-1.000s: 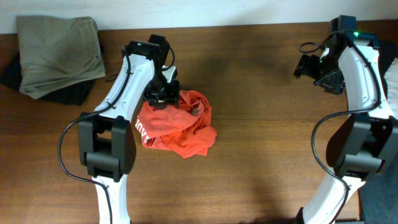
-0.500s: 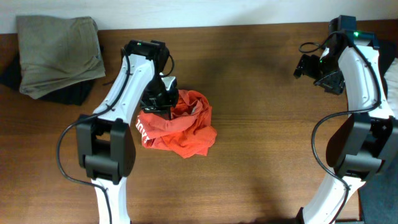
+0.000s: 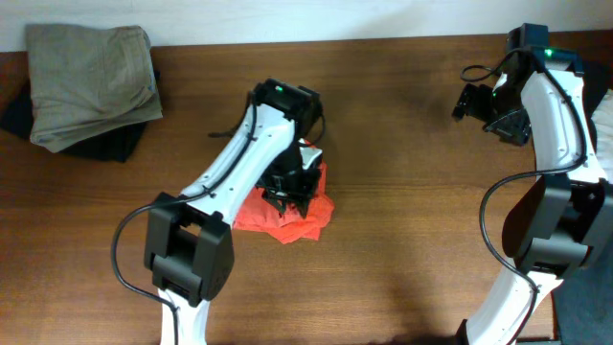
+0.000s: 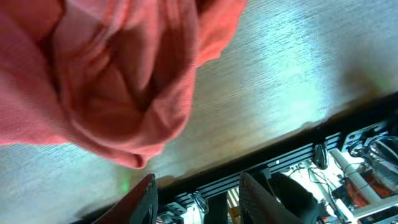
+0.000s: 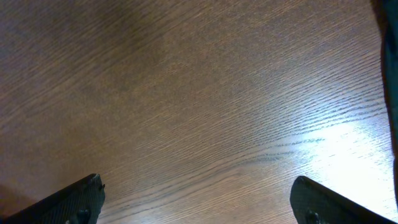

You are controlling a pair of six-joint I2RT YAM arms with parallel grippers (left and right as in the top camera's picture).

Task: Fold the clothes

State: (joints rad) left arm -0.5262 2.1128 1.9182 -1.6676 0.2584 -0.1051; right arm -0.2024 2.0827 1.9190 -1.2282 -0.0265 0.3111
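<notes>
Brown table [image 3: 402,240] holds one red T-shirt [image 3: 299,218]; left pincer [image 4: 196,186] partly open and right pincer [image 5: 196,194] spread wide.

The T-shirt [image 3: 305,218] is red-orange, paler and pinker where light catches its folds. The table [image 3: 412,249] is mid-brown wood with fine, streaky grain. One folded garment [image 3: 91,77] is khaki-olive, the garment under it [image 3: 113,146] is black, and the left arm [image 3: 244,163] and right arm [image 3: 556,105] are white with black joints.
</notes>
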